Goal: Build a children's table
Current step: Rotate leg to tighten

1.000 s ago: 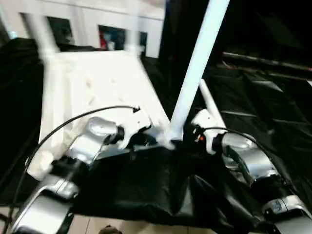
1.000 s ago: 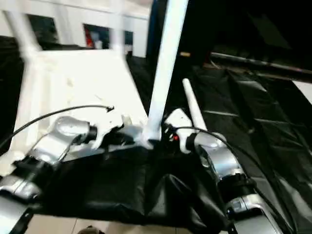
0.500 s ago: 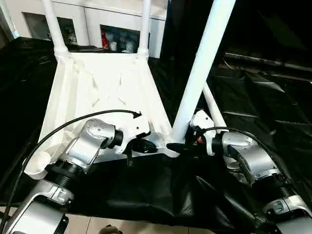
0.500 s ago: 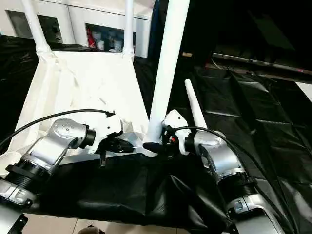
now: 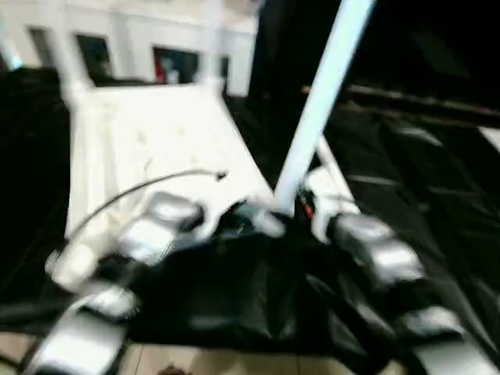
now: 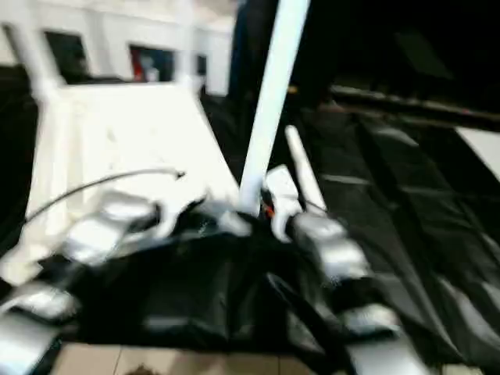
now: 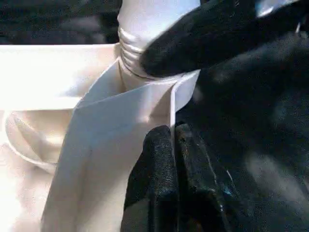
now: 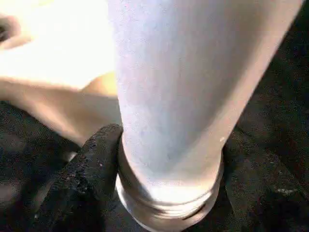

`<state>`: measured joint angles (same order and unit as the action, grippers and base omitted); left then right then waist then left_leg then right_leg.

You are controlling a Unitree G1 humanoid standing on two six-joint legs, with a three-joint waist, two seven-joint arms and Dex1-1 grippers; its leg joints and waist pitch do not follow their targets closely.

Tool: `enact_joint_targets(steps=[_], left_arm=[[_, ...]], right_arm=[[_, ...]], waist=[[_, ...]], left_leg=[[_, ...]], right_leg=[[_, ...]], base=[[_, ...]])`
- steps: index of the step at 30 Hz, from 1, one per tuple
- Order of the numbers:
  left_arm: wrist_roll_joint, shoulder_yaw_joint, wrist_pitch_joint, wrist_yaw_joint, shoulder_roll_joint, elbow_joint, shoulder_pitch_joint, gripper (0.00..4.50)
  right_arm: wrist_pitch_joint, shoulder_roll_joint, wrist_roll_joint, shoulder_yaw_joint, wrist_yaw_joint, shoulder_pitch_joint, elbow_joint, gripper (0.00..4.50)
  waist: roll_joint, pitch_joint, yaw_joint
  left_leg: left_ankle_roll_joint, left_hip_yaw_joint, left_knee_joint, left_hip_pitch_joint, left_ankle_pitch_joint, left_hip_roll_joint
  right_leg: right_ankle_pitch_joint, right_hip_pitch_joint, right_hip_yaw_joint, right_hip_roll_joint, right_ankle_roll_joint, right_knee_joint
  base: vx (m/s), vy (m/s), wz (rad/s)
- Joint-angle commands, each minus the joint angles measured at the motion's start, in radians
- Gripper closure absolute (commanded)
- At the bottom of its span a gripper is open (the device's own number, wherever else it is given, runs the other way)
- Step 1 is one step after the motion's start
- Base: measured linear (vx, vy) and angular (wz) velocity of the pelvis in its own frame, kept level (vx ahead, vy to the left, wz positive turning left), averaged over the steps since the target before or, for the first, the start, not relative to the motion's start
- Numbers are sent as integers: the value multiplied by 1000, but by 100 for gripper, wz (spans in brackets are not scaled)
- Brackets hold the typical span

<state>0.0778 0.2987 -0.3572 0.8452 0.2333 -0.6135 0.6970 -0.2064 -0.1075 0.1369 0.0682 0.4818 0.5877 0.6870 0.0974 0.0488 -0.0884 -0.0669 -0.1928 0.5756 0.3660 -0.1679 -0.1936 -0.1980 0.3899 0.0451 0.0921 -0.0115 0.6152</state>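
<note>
Left eye view: upturned tabletop (image 5: pixel 156 144) on black surface (image 5: pixel 437 180) | two far-corner legs standing | third leg (image 8: pixel 169 96) at near corner, right pincer (image 8: pixel 164 193) clamped round it | left pincer (image 7: pixel 171 159) together beside that corner | spare leg (image 6: pixel 301 168) lying beside tabletop.

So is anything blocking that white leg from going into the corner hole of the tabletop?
Nothing visible does. The leg already stands with its threaded end at the tabletop's corner socket, with the right gripper's fingers on either side of it.
</note>
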Motion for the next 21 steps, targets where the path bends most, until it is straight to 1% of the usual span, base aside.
enact_joint_targets(steps=[1, 2, 3, 4, 5, 6, 7, 8, 9, 10, 12, 13, 15, 16, 17, 18, 19, 20, 21], left_arm=[[22, -3, -48, -107, -51, -72, 23, 450], [25, -2, -52, -120, -65, -83, 30, 450], [31, 0, -56, -141, -84, -101, 42, 450], [36, 1, -61, -156, -99, -110, 51, 450], [39, 3, -64, -164, -112, -117, 57, 450], [40, 5, -63, -166, -118, -121, 61, 450], [42, 7, -57, -173, -128, -134, 70, 450], [42, 7, -57, -173, -128, -134, 70, 450], [45, 8, -45, -177, -133, -156, 82, 450], [45, 7, -43, -179, -134, -162, 85, 450], [46, 9, -33, -173, -132, -169, 89, 450], [45, 12, -16, -149, -117, -170, 87, 450], [45, 13, -10, -125, -102, -164, 82, 450], [48, 19, 6, -108, -91, -158, 78, 450], [48, 19, 6, -108, -91, -158, 78, 450], [49, 27, 21, -74, -69, -140, 67, 450], [49, 31, 29, -58, -60, -132, 62, 450], [49, 37, 41, -34, -47, -119, 54, 450], [46, 39, 41, -14, -38, -111, 49, 450]], right_arm=[[-21, 46, -17, -24, -158, 13, 91, 178], [-17, 65, -21, -24, -189, 21, 105, 178], [-6, 91, -26, -26, -222, 35, 125, 178], [7, 112, -28, -25, -231, 42, 135, 178], [20, 130, -31, -22, -236, 48, 143, 178], [27, 139, -32, -21, -237, 52, 148, 178], [38, 153, -33, -22, -243, 61, 161, 178], [38, 153, -33, -22, -243, 61, 161, 143], [52, 160, -28, -32, -240, 74, 175, 122], [56, 161, -26, -35, -240, 77, 179, 108], [59, 158, -20, -41, -229, 84, 183, 99], [68, 132, -33, -30, -193, 89, 176, 87], [73, 101, -43, -17, -143, 85, 154, 65], [70, 82, -44, -11, -108, 80, 137, 65], [70, 82, -44, -11, -108, 80, 137, 65], [55, 42, -38, 2, -38, 60, 88, 65], [51, 26, -38, 9, -11, 51, 69, 65], [46, -2, -38, 19, 32, 38, 39, 65], [42, -22, -36, 28, 69, 27, 18, 65]], waist=[[-14, -51, 3], [-15, -51, 3], [-15, -53, 6], [-16, -53, 4], [-15, -53, 5], [-15, -53, 3], [-14, -54, 3], [-14, -55, 2], [-14, -56, 2], [-14, -58, 1], [-15, -58, 0], [-16, -59, 0], [-15, -58, -3], [-14, -60, -4], [-13, -60, -3], [-10, -61, -3], [-11, -60, -8], [-10, -60, -7], [-12, -60, -9]], left_leg=[[-81, 29, -81, -20, -381, -38], [-81, 30, -80, -19, -382, -36], [-78, 31, -82, -15, -382, -36], [-77, 32, -82, -17, -384, -36], [-72, 30, -82, -17, -382, -37], [-70, 29, -82, -18, -381, -37], [-63, 28, -81, -17, -372, -36], [-59, 27, -81, -15, -364, -35], [-55, 27, -82, -13, -350, -36], [-52, 25, -81, -14, -342, -35], [-47, 23, -80, -13, -325, -35], [-43, 23, -80, -10, -305, -35], [-34, 22, -79, -10, -299, -35], [-24, 21, -78, -8, -281, -35], [-22, 20, -77, -7, -277, -35], [-18, 19, -76, -7, -268, -35], [-10, 19, -74, -9, -251, -36], [-1, 18, -74, -6, -239, -37], [3, 17, -73, -7, -233, -38]], right_leg=[[-432, -13, -34, 63, 134, -95], [-434, -12, -33, 62, 131, -97], [-429, -13, -33, 62, 121, -97], [-422, -13, -32, 61, 118, -98], [-390, -10, -33, 59, 120, -97], [-379, -10, -33, 58, 121, -97], [-350, -11, -34, 57, 127, -94], [-336, -13, -34, 56, 130, -93], [-308, -16, -34, 55, 135, -90], [-285, -16, -34, 54, 140, -88], [-250, -18, -34, 53, 149, -86], [-218, -22, -35, 53, 157, -81], [-207, -23, -34, 52, 162, -82], [-184, -26, -33, 52, 168, -80], [-178, -27, -34, 52, 170, -79], [-169, -27, -34, 52, 174, -78], [-148, -30, -33, 51, 178, -77], [-129, -32, -33, 51, 183, -75], [-118, -31, -33, 52, 187, -73]], base=[[0, 0, 0], [0, 0, 0], [0, 0, 0], [0, 0, 0], [0, 0, 0], [0, 0, 0], [0, 0, 0], [0, 0, 0], [0, 0, 0], [0, 0, 0], [0, 0, 0], [0, 0, 0], [0, 0, 0], [0, 0, 0], [0, 0, 0], [0, 0, 0], [0, 0, 0], [0, 0, 0], [0, 0, 0]])
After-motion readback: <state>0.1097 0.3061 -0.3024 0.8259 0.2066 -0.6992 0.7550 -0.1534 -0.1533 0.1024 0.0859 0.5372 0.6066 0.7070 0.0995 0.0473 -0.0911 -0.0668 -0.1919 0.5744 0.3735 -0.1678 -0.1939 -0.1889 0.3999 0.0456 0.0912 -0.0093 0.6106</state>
